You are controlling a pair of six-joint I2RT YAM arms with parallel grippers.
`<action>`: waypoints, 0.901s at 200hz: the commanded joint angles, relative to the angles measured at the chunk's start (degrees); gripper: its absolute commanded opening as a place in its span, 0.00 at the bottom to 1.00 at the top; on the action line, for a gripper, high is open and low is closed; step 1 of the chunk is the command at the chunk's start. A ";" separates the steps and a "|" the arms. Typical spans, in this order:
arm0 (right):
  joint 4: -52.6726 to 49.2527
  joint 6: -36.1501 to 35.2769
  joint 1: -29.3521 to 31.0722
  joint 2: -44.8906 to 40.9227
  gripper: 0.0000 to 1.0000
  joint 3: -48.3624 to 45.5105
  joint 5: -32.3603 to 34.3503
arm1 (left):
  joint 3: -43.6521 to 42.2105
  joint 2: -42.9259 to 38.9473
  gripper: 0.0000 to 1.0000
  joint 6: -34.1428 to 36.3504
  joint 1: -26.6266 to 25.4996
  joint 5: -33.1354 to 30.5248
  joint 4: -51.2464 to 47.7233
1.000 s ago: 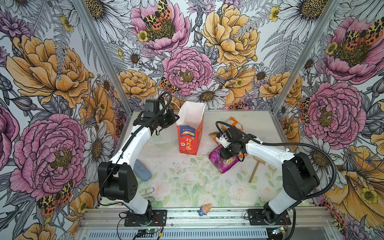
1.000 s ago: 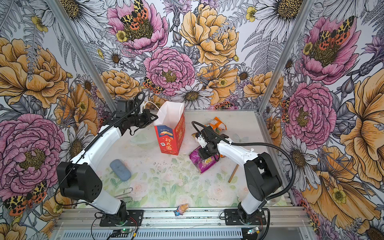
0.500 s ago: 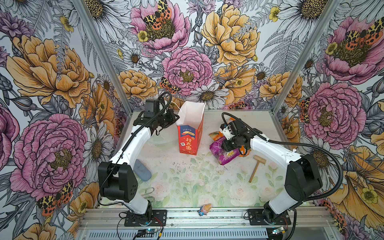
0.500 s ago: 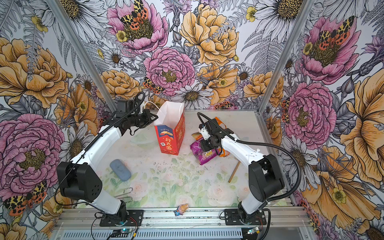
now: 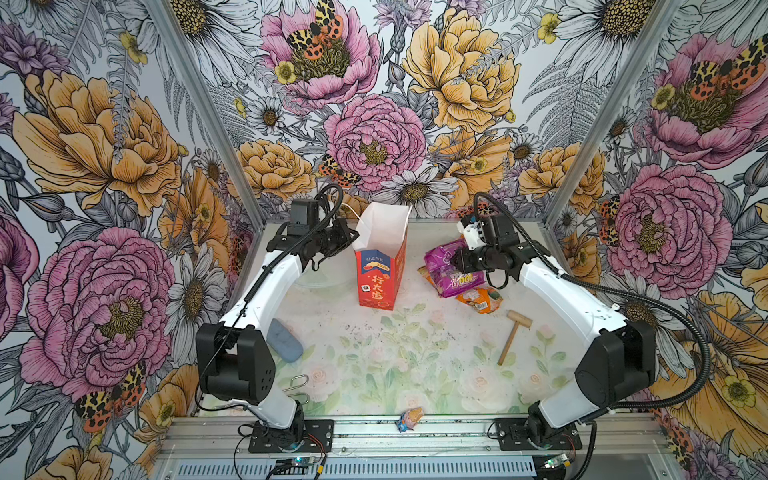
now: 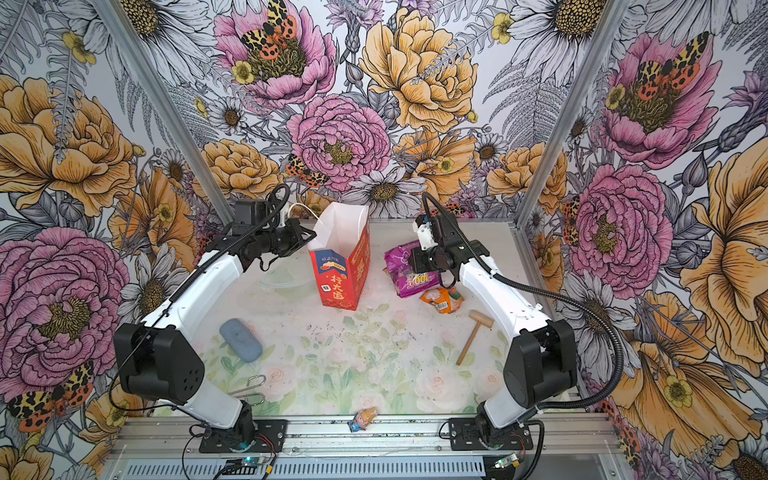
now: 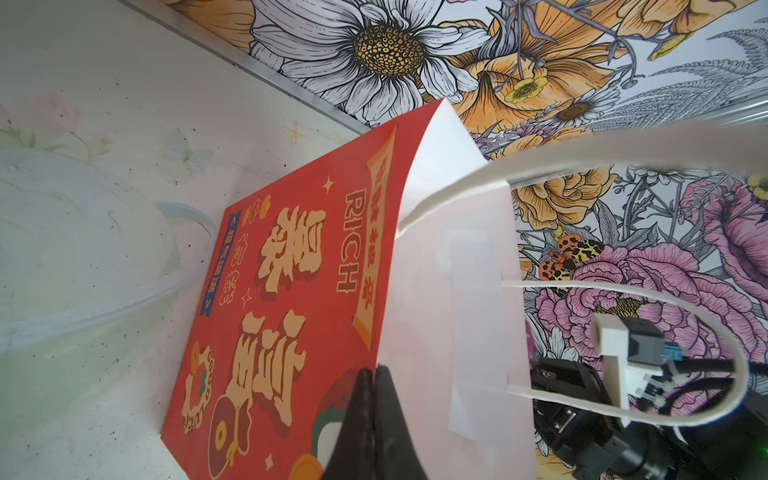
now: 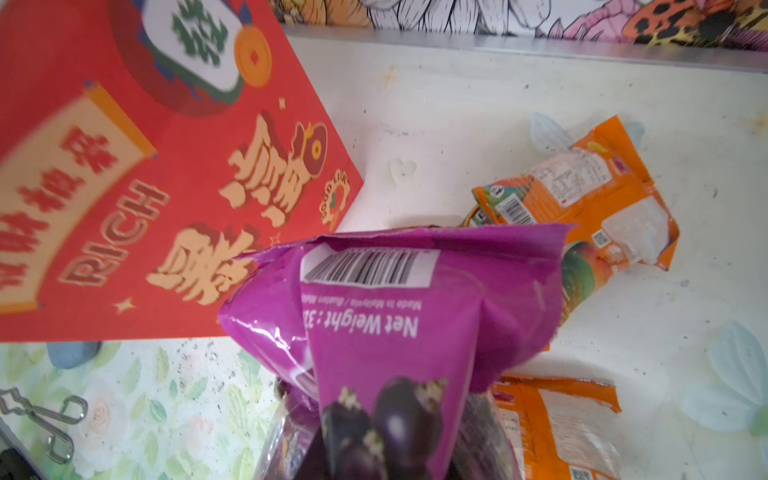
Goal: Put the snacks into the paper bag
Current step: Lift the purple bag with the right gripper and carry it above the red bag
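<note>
While the paper bag [image 5: 379, 270] stands upright, mouth open, at the back-middle of the table [image 5: 374, 357] in both top views, the left gripper [image 5: 353, 238] sits at its left rim. The right gripper [image 5: 456, 261] is right of the bag, pinching the purple packet [image 5: 451, 274]. The packet hangs tilted, near the bag but apart from it, overlapping an orange packet [image 5: 478, 300] that lies on the table. Wooden mallet [image 5: 513, 337] is front-right of that. Grey-blue pad [image 5: 285, 341] is by the left arm, with a metal clip [image 5: 297, 384] in front of it. Small wrapped candy [image 5: 409, 418] is at the front rail.

Left wrist: fingers [image 7: 365, 419] are pressed together on the bag's top edge, red outside on 1 side, white lining on the other. 2 white cord handles [image 7: 623, 291] loop free by the mouth.

Right wrist: purple packet fills the near field, barcode end farthest, grape print nearest. The jaws are hidden behind the film. The packet looks held up off the table. 1 orange packet lies flat beside it, with a 2nd orange packet [image 8: 582, 195] beyond. The bag's red face is off to the side.
</note>
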 commanded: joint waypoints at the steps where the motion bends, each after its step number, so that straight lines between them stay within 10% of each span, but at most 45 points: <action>1: 6.28 3.86 -0.61 -2.45 0.00 7.12 -1.05 | -0.92 -1.88 0.00 -0.24 -0.37 -0.67 0.80; 81: 9.76 9.81 -0.70 3.90 0.00 27.00 3.03 | -0.98 -2.15 0.00 -0.53 -0.43 -0.59 0.78; 180: 22.06 16.33 5.00 22.83 0.00 56.46 -7.28 | -1.28 -2.10 0.00 -0.62 -0.79 -0.53 1.19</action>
